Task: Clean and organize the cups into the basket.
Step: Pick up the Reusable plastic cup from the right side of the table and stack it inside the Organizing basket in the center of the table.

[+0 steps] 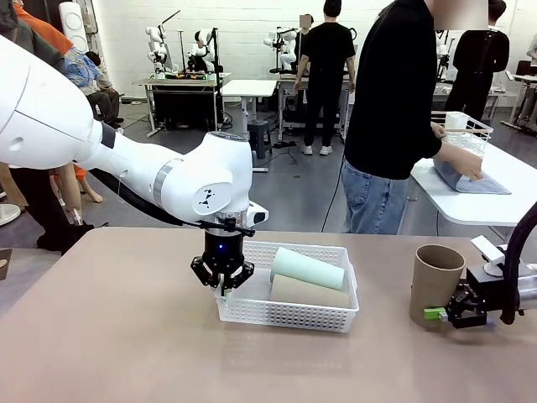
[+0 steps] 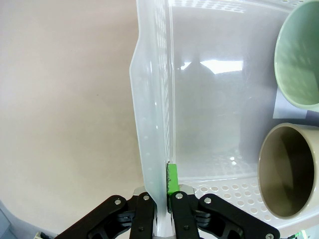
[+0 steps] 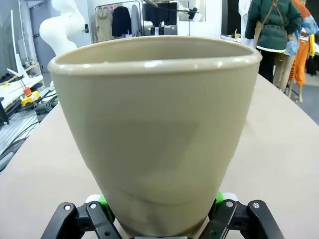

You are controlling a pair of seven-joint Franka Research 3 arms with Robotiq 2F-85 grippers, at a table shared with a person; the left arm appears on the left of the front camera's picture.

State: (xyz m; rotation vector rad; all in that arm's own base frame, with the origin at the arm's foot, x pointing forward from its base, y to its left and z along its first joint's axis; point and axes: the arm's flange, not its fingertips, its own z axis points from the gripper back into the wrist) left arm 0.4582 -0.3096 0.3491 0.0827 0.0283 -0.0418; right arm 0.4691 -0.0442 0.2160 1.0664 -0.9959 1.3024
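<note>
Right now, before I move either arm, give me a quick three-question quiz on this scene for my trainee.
1. True or false: the left gripper is shut on the side wall of the white mesh basket.
2. How many cups lie inside the basket? A) one B) two C) three
3. Fill in: the right gripper grips the upright tan cup near its ____.

Key:
1. True.
2. B: the mint green cup and the lying tan cup beside it.
3. Base.
</note>
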